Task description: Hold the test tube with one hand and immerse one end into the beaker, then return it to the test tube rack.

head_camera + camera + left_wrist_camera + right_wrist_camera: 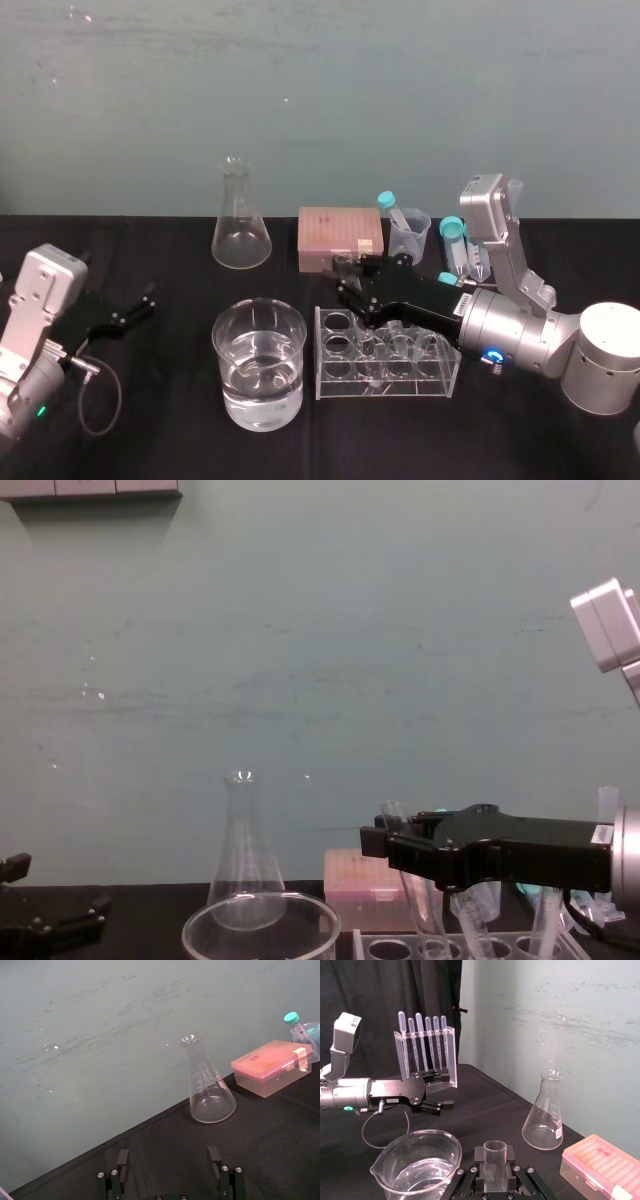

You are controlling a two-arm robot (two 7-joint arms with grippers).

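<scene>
Black cloth covered the surface (150, 420). The beaker (258, 365) stood near its front edge, roughly half full of clear liquid. The test tube rack (385, 355) stood just beside the beaker, on the robot's right. A flask (240, 225) stood behind the beaker near the wall, and a pink box (340, 238) lay behind the rack. Right of the box, teal-capped tubes (388, 200) leaned in and beside a plastic cup (410, 235). The right arm reached in from the right, across the top of the rack, and the right claw (348, 278) sat above the rack's far corner at the beaker end. The right wrist view showed this claw closed on the test tube (495, 1152), its open mouth standing just above the two jaws. In the chest view the tube leaned slightly. Its top stood clear above the claw and its lower length ran down towards the rack's holes. Whether the rounded bottom sat inside a hole or hung just over one could not be told. The tube was well clear of the beaker and touched no liquid. The left claw (150, 302) lay low at the surface's left side, well apart from the glassware. Its fingers (122, 1160) were spread wide with nothing between them.
</scene>
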